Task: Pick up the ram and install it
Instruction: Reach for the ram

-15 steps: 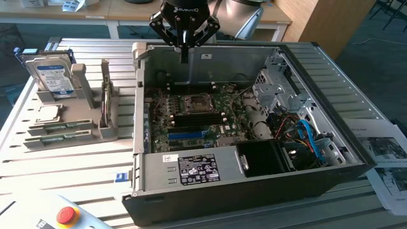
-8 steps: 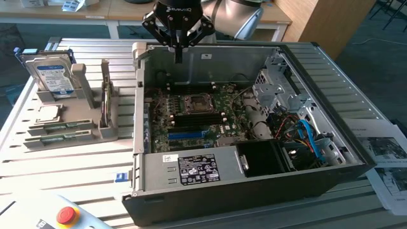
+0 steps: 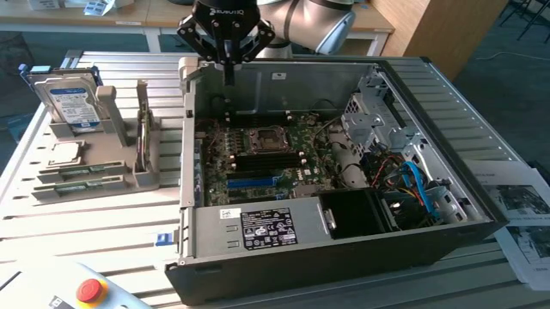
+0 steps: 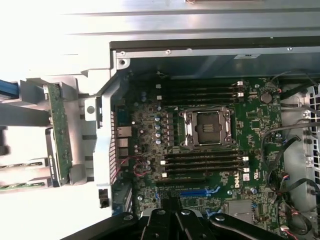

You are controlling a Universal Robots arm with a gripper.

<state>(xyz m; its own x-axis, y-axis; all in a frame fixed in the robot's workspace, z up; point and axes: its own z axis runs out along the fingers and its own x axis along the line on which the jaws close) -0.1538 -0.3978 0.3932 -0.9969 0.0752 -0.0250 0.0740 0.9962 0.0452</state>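
Note:
The ram [image 3: 143,132] is a thin green stick standing on its long edge in a grey holder [image 3: 103,174], at the exterior view's left of the open computer case [image 3: 344,232]. In the wrist view the ram [image 4: 59,131] shows edge-on at the far left. My gripper [image 3: 229,78] hangs above the case's back wall, over the motherboard [image 3: 297,164] and well apart from the ram. Its fingers are shut together with nothing between them, and they show over the board [image 4: 172,219]. Black memory slots [image 4: 205,161] lie empty beside the processor socket [image 4: 207,127].
The holder also carries a blue-labelled hard drive [image 3: 72,103], a square silver processor [image 3: 66,153] and one more green stick standing on its long edge. A red emergency button [image 3: 90,291] sits at the front. Papers [image 3: 520,212] lie at the exterior view's right. Cables [image 3: 413,183] crowd the case's right side.

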